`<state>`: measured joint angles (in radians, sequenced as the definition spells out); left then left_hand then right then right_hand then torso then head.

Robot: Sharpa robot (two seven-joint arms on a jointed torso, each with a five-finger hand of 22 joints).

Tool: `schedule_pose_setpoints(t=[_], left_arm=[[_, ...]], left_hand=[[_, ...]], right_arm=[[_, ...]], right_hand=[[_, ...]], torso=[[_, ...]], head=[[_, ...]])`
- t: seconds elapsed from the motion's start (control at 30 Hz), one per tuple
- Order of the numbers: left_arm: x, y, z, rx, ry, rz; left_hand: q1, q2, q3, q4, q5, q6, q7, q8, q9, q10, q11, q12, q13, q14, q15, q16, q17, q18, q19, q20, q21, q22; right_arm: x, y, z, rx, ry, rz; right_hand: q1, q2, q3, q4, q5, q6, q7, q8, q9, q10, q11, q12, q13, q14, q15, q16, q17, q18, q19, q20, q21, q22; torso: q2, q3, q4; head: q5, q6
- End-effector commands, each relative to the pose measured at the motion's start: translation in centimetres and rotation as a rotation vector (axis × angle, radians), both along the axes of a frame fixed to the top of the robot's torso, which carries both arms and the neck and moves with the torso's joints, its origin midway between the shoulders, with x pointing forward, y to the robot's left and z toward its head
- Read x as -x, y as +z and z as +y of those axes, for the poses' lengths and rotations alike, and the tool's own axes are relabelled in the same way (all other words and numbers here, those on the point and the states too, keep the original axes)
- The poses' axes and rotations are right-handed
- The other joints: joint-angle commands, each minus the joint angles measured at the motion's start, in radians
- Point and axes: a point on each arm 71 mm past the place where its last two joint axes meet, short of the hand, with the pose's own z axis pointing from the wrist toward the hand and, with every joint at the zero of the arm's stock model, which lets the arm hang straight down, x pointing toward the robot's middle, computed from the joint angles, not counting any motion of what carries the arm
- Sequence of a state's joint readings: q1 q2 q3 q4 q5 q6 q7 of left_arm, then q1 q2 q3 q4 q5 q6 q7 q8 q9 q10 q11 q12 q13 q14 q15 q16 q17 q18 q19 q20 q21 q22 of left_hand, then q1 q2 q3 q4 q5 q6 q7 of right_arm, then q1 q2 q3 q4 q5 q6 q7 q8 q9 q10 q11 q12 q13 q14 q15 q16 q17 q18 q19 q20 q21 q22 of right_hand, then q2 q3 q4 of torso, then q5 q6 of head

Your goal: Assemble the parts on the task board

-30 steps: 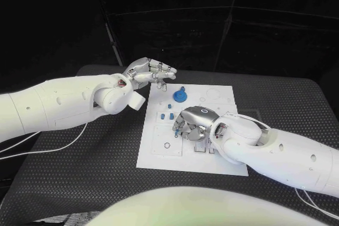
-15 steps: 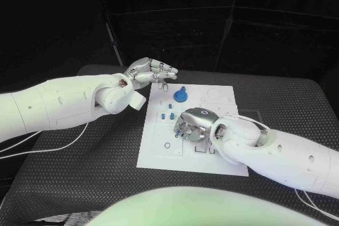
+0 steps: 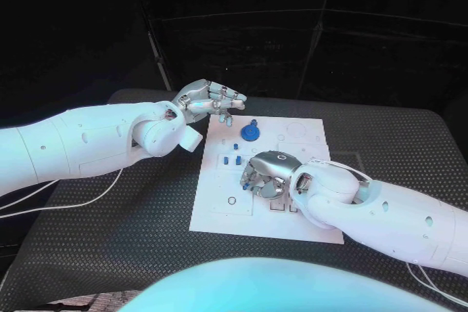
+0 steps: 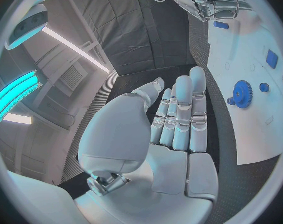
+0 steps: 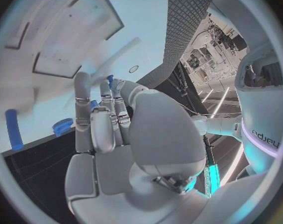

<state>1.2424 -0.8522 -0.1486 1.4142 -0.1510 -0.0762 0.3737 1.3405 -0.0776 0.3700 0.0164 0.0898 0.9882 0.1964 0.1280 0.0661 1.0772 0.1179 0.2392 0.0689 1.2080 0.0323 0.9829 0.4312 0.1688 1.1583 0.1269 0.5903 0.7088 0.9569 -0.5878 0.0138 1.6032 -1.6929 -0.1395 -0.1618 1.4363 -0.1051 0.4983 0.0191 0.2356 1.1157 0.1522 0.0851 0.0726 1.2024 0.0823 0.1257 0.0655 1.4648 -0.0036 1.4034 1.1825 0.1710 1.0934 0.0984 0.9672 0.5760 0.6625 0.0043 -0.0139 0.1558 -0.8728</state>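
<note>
Under right hand, over middle of task board, small blue part pinched at fingertips, likely for seating in board. Left hand off board's far corner, fingers curled, holding nothing, waiting. Blue gear beside it, between hands.

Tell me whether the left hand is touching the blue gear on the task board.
Apart. In the left wrist view the left hand is raised with bare board showing between its fingers and the blue gear; the head view shows the same gap.
</note>
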Motion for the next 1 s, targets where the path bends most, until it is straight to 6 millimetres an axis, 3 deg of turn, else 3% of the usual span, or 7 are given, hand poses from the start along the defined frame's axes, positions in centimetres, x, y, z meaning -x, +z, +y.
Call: schedule_pose_setpoints(t=[0.03, 0.27, 0.47, 1.0], left_arm=[[-0.01, 0.13, -0.08, 0.011, -0.010, 0.001], [0.01, 0.13, -0.12, 0.012, -0.013, 0.002], [0.03, 0.10, -0.15, 0.011, -0.016, 0.006], [0.08, 0.08, -0.14, 0.011, -0.022, 0.012]], left_hand=[[-0.010, 0.000, -0.005, 0.000, -0.006, -0.008, -0.001, 0.003, 0.001, -0.008, 0.001, 0.006, 0.001, -0.006, 0.000, 0.000, -0.001, 0.013, -0.003, 0.004, -0.005, -0.002], [-0.010, 0.000, -0.005, 0.000, -0.006, -0.008, -0.001, 0.003, 0.001, -0.008, 0.001, 0.006, 0.001, -0.006, 0.000, 0.000, -0.001, 0.013, -0.003, 0.004, -0.005, -0.002], [-0.010, 0.000, -0.007, 0.001, -0.006, -0.009, -0.002, 0.003, 0.002, -0.009, 0.001, 0.007, 0.002, -0.006, 0.000, 0.000, -0.002, 0.013, -0.003, 0.004, -0.006, -0.003], [-0.011, 0.000, -0.009, 0.001, -0.006, -0.010, -0.001, 0.003, 0.001, -0.010, 0.002, 0.007, 0.002, -0.007, 0.000, 0.000, -0.002, 0.013, -0.003, 0.005, -0.007, -0.003]], right_arm=[[0.11, -0.12, 0.09, 0.013, 0.010, 0.003], [0.09, -0.25, 0.22, 0.042, 0.001, -0.013], [0.05, -0.33, 0.35, 0.048, -0.005, -0.022], [0.23, -0.19, 0.38, 0.012, -0.016, -0.048]], right_hand=[[-0.007, 0.000, -0.005, -0.002, -0.006, 0.006, 0.000, 0.004, 0.001, 0.007, -0.002, -0.006, 0.002, 0.038, -0.001, -0.002, -0.001, 0.014, -0.008, -0.002, 0.004, 0.001], [-0.019, -0.004, -0.014, -0.001, -0.011, 0.005, 0.000, 0.002, 0.000, 0.007, -0.002, -0.009, 0.001, 0.037, -0.001, -0.003, -0.005, 0.014, -0.010, -0.001, 0.004, 0.001], [-0.042, -0.018, -0.024, 0.003, -0.011, -0.037, 0.015, -0.020, -0.007, -0.040, 0.013, -0.037, -0.003, 0.030, 0.011, -0.018, -0.033, 0.012, -0.011, 0.006, 0.005, -0.001], [-0.060, -0.035, -0.035, 0.003, -0.011, -0.070, 0.026, -0.024, -0.008, -0.090, 0.029, -0.052, -0.002, 0.025, 0.024, -0.026, -0.051, 0.013, -0.017, 0.020, 0.006, -0.004]], torso=[[-0.001, -0.0001, -0.0004], [-0.001, -0.0005, -0.0003], [0.000, -0.0003, -0.0003], [-0.001, -0.0004, -0.0003]], head=[[0.001, 0.000], [0.001, 0.000], [0.002, 0.000], [0.004, 0.000]])
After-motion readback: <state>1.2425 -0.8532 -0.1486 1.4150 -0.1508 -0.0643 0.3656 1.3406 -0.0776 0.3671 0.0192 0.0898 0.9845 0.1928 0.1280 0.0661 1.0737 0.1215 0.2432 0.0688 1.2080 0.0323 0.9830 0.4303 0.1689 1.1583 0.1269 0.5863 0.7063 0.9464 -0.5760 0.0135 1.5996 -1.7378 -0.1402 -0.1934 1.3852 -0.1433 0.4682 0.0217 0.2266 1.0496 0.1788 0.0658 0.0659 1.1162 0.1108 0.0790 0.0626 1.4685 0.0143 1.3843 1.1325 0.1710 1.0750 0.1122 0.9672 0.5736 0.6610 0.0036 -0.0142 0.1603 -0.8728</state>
